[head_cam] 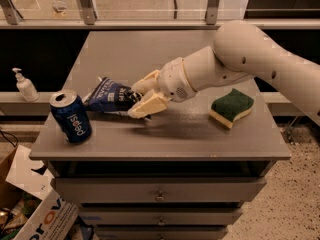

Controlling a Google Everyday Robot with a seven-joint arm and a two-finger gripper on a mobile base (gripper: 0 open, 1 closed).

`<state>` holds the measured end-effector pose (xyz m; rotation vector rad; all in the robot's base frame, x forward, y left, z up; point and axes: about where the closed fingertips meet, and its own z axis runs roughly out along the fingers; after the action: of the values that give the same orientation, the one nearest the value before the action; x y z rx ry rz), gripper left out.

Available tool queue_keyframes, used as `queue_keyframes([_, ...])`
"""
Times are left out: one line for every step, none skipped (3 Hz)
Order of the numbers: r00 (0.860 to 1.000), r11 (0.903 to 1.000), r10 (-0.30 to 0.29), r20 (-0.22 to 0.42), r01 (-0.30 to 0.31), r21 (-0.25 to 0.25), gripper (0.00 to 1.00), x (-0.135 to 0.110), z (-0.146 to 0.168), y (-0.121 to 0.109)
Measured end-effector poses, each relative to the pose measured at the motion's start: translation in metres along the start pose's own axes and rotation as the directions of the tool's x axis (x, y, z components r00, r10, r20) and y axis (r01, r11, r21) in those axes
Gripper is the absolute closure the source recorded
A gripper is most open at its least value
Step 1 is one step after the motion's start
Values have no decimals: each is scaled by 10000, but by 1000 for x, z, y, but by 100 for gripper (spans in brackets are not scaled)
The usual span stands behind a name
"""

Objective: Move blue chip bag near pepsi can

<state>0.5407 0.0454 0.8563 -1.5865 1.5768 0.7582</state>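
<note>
- The blue chip bag (109,95) lies crumpled at centre-left of the frame, on the grey cabinet top (190,134).
- Its left end sits just beside the top of the pepsi can (71,116); I cannot tell whether they touch.
- The can stands upright near the cabinet top's lower-left corner.
- The gripper (134,100) is at the bag's right end, and its two cream fingers (150,104) are opening around the foil.
- The white arm (250,59) reaches in from the upper right.
- A green-and-yellow sponge (231,106) lies to the right, well apart from the bag.
- A white pump bottle (24,85) stands on a ledge at the far left.
</note>
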Motion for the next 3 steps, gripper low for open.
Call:
queue_keyframes([10000, 10000, 61, 24, -61, -54, 0, 0, 0, 1])
queue_keyframes([9999, 9999, 95, 64, -94, -87, 0, -1, 0, 2])
queue_keyframes([9994, 9998, 202, 269, -200, -95, 0, -4, -7, -3])
